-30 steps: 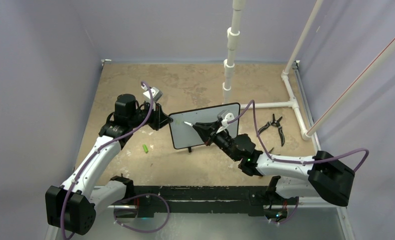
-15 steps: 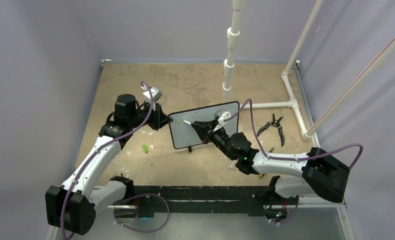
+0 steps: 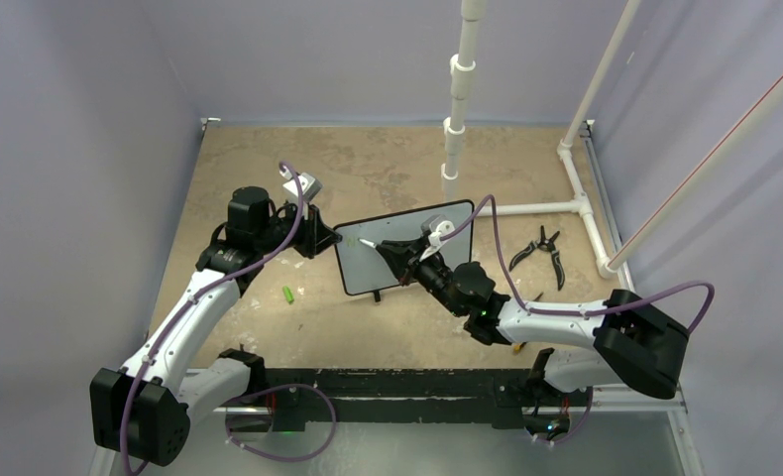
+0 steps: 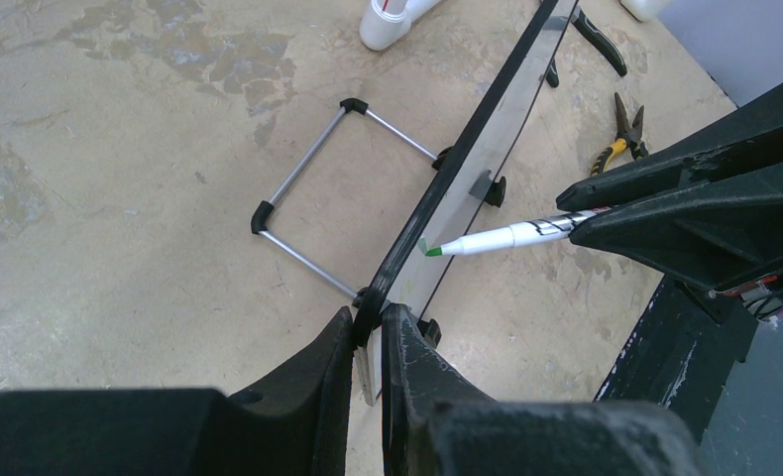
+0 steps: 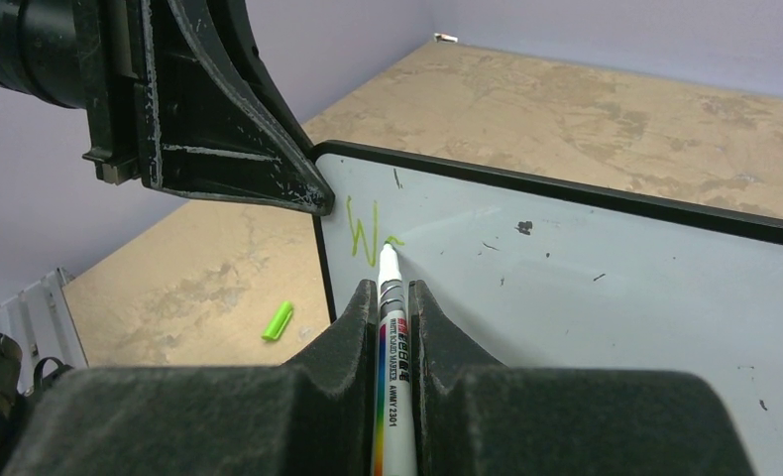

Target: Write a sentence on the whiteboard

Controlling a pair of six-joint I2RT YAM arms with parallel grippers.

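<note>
Whiteboard [image 3: 363, 270] edge pinched in left gripper [image 4: 369, 319], right gripper [image 5: 394, 293] clamping marker [image 5: 389, 273] — tip near edge

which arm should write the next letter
The right. The right gripper is shut on the marker, its tip against the whiteboard just beside the green strokes. The left gripper is clamped on the board's left edge, steadying it, and holds no pen.

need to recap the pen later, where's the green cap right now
In the top view the small lime-green plastic cap lies on the tan tabletop, left of the black-framed white whiteboard and right of the left arm.
</note>
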